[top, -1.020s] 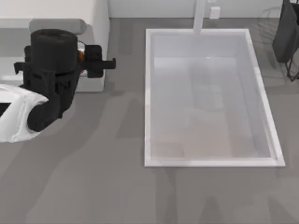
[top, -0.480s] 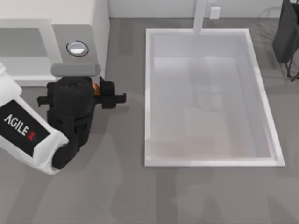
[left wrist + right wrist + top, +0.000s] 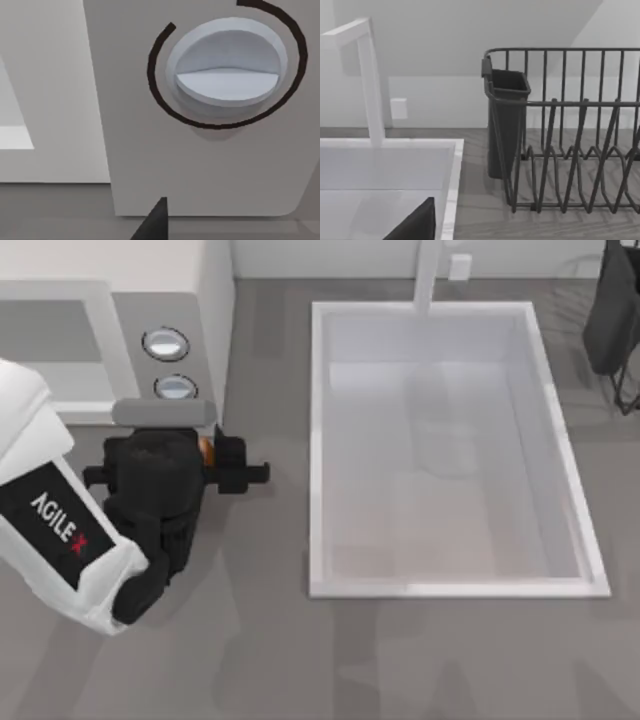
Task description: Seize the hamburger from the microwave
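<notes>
The hamburger shows as an orange sliver pinched in the left gripper, which is closed around it just outside the microwave, below its two knobs. The extraction step looks nearly done; next the arm should carry the hamburger clear, keeping its squeeze. The right arm is parked by the dish rack.

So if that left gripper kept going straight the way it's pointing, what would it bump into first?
Most likely the large white boxy microwave. The left gripper, shut on the small orange-brown hamburger, faces its grey panel near a round silvery-blue knob, though depth is hard to judge.
</notes>
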Robot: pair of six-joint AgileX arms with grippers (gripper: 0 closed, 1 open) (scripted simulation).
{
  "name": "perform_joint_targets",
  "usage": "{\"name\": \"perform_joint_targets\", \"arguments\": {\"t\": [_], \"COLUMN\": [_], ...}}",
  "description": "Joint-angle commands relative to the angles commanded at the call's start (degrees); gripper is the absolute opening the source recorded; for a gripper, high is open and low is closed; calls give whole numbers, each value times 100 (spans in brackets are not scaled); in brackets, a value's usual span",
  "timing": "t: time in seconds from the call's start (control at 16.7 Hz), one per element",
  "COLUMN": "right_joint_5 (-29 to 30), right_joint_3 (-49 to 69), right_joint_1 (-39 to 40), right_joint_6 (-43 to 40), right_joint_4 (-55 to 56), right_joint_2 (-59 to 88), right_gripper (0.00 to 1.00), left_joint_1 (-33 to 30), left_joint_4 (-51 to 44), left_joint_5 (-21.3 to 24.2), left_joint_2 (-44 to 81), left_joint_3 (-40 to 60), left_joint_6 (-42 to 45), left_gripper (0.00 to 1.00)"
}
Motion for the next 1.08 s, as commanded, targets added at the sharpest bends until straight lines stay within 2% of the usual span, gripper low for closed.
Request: {"name": "perform_joint_targets", "arguments": {"t": [0.72,1.08], "right_joint_5": [0,0], "right_joint_3": [0,0], "right_joint_1": [0,0], "right_joint_6": [0,0], "right_joint_4": [0,0], "right_joint_2": [0,0], "right_gripper": [100,100], "left_joint_1": [0,0], "left_joint_4": [0,0], "left_joint_5": [0,0], "left_joint_2": [0,0], "left_joint_3": [0,0], "left_joint_6": [0,0], "left_gripper": [98,100]}}
